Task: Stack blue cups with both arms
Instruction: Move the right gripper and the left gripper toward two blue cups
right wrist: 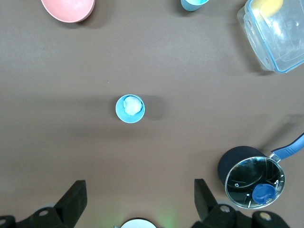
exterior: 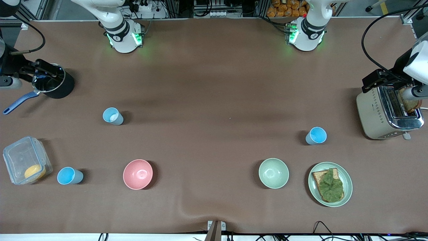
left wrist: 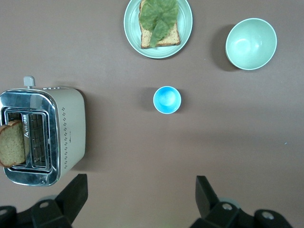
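A paler blue cup point(exterior: 112, 116) with a white patch inside stands upright toward the right arm's end; it also shows in the right wrist view point(right wrist: 130, 109). A brighter blue cup point(exterior: 316, 135) stands toward the left arm's end and shows in the left wrist view point(left wrist: 166, 99). A third blue cup point(exterior: 69, 176) stands beside the clear container, nearer the front camera. My left gripper point(left wrist: 141, 199) is open and empty, high over the table near the toaster. My right gripper point(right wrist: 140, 199) is open and empty, high over the table near the pot.
A pink bowl point(exterior: 137, 174) and a pale green bowl point(exterior: 273, 173) sit near the front. A green plate point(exterior: 346, 177) holds bread with lettuce. A toaster point(exterior: 378, 117) with toast, a black pot point(exterior: 57, 87) and a clear container point(exterior: 20, 157) stand at the table's ends.
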### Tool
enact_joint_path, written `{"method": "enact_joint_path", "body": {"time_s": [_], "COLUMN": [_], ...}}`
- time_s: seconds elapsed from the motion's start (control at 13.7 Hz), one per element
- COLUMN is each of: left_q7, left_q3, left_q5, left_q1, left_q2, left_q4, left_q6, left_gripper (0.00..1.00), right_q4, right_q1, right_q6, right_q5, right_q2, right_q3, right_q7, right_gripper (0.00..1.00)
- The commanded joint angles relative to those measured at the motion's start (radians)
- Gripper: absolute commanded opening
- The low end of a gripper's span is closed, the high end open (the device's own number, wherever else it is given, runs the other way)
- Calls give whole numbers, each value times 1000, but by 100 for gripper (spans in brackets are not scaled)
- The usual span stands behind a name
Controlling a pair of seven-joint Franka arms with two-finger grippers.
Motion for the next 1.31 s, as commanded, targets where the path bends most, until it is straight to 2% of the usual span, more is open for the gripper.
{"method": "enact_joint_path", "body": {"time_s": [0.0, 0.88, 1.09, 1.24], "left_q7": [-21, -1, -1, -1], "left_q3": [-14, -15, -15, -14], "left_q5": [22, 39, 39, 39], "left_q1": [-1, 8, 20, 19], "left_q2": [3, 72, 145, 188], "left_q4": [-2, -34, -36, -36], "left_q6": [-1, 53, 138, 202], "left_gripper": [100, 100, 100, 100], "right_q4": [3, 23, -3, -56], "right_q1": [-12, 5, 8, 11], "right_q6": [-1, -10, 16, 56], "right_q5": [-1, -6, -1, -1], "right_q2": [1, 24, 50, 49], "right_q3": [12, 16, 16, 16], "right_q7": [-14, -8, -4, -1], "right_gripper": [100, 100, 100, 100]}}
